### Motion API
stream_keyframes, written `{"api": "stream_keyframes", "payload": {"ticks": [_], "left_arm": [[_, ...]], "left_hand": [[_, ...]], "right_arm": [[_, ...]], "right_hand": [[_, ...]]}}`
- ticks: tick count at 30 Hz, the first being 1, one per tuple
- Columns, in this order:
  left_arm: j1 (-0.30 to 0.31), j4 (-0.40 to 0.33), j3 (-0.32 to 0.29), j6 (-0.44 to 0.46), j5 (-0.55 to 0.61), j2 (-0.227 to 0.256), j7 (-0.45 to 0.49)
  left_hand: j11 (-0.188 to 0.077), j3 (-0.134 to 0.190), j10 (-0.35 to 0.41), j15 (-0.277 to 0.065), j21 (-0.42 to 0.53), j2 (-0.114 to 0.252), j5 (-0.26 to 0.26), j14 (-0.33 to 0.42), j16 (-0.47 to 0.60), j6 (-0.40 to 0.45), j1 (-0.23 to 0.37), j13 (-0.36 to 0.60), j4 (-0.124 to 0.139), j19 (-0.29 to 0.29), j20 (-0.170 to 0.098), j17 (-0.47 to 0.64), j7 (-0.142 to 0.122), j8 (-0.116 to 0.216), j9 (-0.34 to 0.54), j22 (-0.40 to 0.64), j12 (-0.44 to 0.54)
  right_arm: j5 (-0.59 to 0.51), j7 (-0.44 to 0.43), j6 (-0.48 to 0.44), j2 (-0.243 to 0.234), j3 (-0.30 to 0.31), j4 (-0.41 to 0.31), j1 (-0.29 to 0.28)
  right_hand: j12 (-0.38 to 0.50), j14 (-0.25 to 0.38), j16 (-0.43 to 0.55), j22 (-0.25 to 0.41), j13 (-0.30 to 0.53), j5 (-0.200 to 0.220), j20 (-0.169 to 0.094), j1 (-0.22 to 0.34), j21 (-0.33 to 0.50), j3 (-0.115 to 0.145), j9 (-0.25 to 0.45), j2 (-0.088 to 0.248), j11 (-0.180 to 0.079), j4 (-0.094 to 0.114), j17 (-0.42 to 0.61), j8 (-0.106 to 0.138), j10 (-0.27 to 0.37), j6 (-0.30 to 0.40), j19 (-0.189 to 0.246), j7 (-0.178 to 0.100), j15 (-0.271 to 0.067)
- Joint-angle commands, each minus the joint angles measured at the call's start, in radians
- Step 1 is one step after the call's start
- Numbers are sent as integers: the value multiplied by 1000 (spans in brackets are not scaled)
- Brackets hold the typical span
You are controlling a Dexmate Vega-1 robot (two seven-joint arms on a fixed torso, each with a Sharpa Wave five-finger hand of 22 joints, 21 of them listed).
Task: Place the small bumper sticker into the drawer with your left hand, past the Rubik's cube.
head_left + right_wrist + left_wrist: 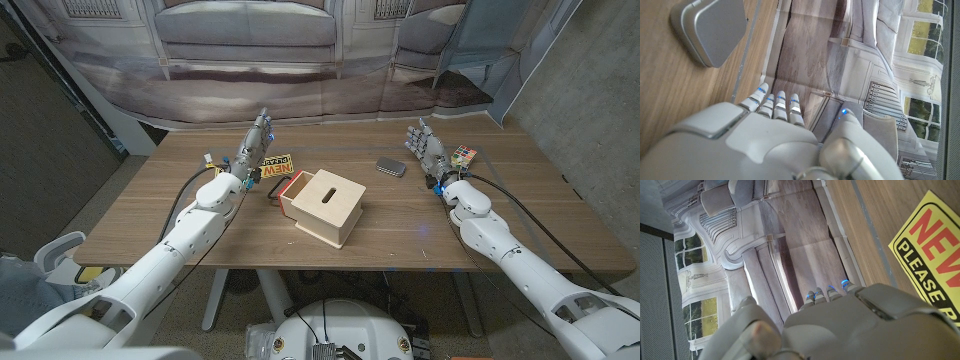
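Wooden table (150,215) runs wide before a printed backdrop of a sofa, with bare boards along its near edge and both ends. Left hand (256,150) stands raised, fingers together, holding nothing. Just beside it, touching the table, lies one yellow bumper sticker (276,166). One wooden drawer box (325,205) sits mid-table, its red drawer (283,187) slid open toward the sticker. One grey case (391,167) lies beyond. Right hand (427,150) is upright, fingers slightly spread, empty, beside one Rubik's cube (463,157).
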Motion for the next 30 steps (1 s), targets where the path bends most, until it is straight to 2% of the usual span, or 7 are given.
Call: {"api": "stream_keyframes", "payload": {"ticks": [1,12,30], "left_arm": [[29,-63,-17,37,3,32,27],[47,-62,-26,0,18,41,27],[65,-122,-32,54,110,113,99]], "left_hand": [[1,5,4,3,7,5,7,-49,11,-1,12,3,-3,-89,-79,4,0,6,3,5,10],[-1,7,16,1,6,13,6,-36,14,12,19,3,-5,-87,-74,4,-2,10,3,6,14],[-13,10,53,-4,14,20,7,6,22,49,49,3,-21,-55,-66,3,-7,22,3,5,24]], "right_arm": [[-7,4,10,7,-6,2,-5],[-37,-11,7,3,-22,-21,-6],[-46,38,35,39,-48,53,44]], "right_hand": [[7,8,7,5,6,3,1,6,-3,4,2,2,4,-1,5,4,7,9,5,2,4],[7,11,6,5,6,3,1,6,-6,3,2,3,3,-2,5,4,11,10,7,2,4],[7,13,5,5,6,2,-1,6,-10,2,2,4,2,-3,5,3,12,10,11,3,3]]}}
